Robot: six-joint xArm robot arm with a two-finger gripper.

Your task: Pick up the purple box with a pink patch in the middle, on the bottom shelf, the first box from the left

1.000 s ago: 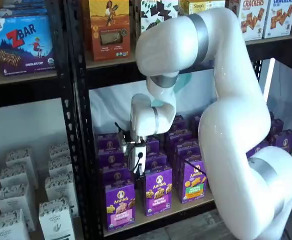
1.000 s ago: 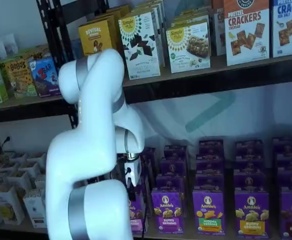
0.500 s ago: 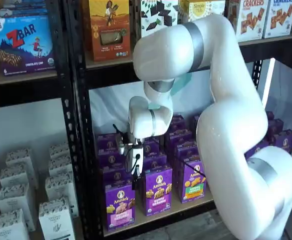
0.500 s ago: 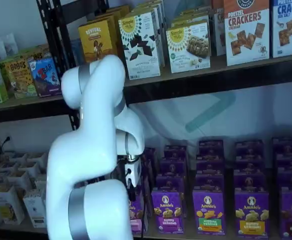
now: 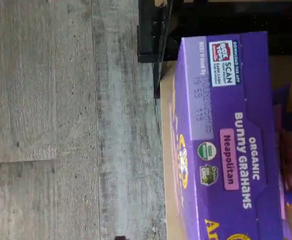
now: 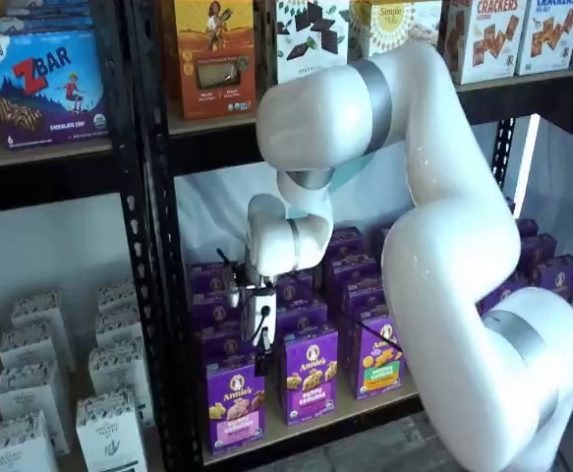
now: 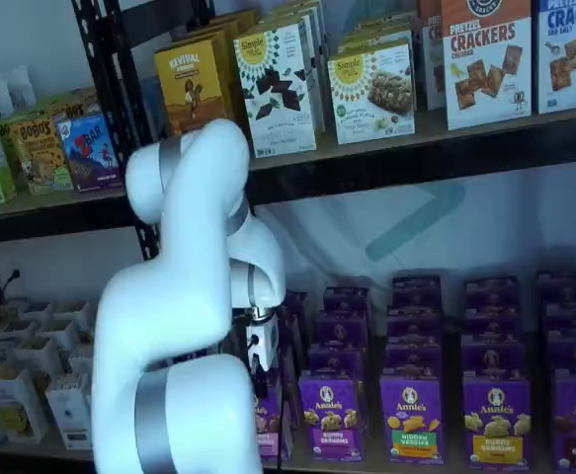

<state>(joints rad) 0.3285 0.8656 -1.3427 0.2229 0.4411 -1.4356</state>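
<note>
The purple box (image 6: 235,403), an upright Annie's carton with a pink panel on its lower front, stands at the left end of the bottom shelf (image 6: 311,425). In a shelf view it (image 7: 271,427) is mostly hidden behind the arm. The wrist view shows its top (image 5: 226,140) close up, with a pink "Neapolitan" label. My gripper (image 6: 262,366) hangs just above this box's top and holds nothing. Its black fingers stand wide apart. It also shows in a shelf view (image 7: 260,383).
A purple carton with a lilac panel (image 6: 311,376) and one with a green panel (image 6: 377,360) stand to the right, with more purple rows behind. A black upright (image 6: 153,295) is close on the left. White cartons (image 6: 109,428) fill the neighbouring bay. Grey floor (image 5: 60,120) lies below the shelf.
The gripper has moved left and slightly down, still above the pink-panel box. The arm's upper links shifted left with it.
</note>
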